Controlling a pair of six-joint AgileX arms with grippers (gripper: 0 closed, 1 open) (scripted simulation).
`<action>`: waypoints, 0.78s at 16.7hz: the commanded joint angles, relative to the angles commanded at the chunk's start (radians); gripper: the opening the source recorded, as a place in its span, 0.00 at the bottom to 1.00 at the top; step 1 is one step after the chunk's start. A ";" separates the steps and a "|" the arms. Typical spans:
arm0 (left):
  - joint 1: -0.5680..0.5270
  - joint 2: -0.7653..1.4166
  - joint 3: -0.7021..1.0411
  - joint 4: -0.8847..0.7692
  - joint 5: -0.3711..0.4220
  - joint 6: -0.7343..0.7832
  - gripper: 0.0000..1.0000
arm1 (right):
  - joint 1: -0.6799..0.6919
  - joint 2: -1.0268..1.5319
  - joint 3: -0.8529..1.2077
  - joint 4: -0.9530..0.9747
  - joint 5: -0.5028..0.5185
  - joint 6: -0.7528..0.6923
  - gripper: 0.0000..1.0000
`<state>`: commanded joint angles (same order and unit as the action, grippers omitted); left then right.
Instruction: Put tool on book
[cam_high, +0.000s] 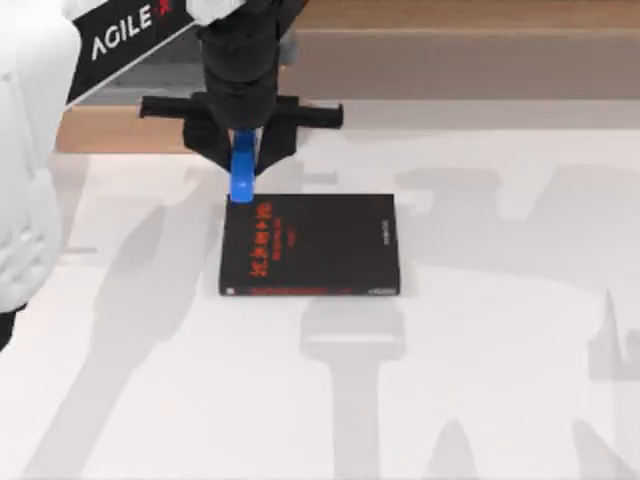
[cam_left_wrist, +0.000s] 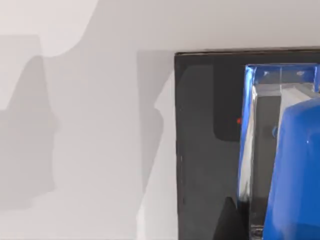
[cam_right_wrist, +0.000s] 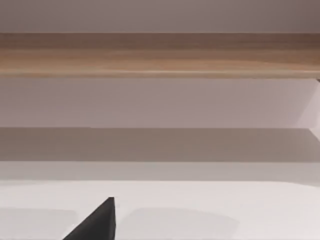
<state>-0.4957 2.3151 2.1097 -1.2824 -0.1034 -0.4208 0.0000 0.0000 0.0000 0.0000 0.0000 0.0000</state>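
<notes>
Clenched in the left gripper (cam_high: 243, 160), the small bright blue bar-like tool (cam_high: 242, 172) is hung upright over the 11 o'clock corner of the flat black book with red lettering (cam_high: 310, 246), so release should land it on the cover. The right arm is parked; the state of its fingers cannot be told.

A pale bench under soft light, backed by a wooden strip.

From my overhead feed I see the flat off-white bench (cam_high: 480, 400) crossed by soft grey shadows (cam_high: 350, 400), so light falls from above. Along its far edge runs a light brown wooden rail (cam_high: 450, 15), with a plain grey band (cam_high: 450, 65) beneath it. My right wrist feed shows that wooden rail (cam_right_wrist: 160, 52) above a pale wall.
</notes>
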 joint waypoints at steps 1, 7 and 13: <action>-0.037 0.016 -0.001 0.015 0.011 -0.039 0.00 | 0.000 0.000 0.000 0.000 0.000 0.000 1.00; -0.112 0.051 0.002 0.051 0.036 -0.129 0.00 | 0.000 0.000 0.000 0.000 0.000 0.000 1.00; -0.109 0.051 -0.014 0.067 0.036 -0.126 0.00 | 0.000 0.000 0.000 0.000 0.000 0.000 1.00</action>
<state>-0.6048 2.3661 2.0962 -1.2149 -0.0673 -0.5473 0.0000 0.0000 0.0000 0.0000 0.0000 0.0000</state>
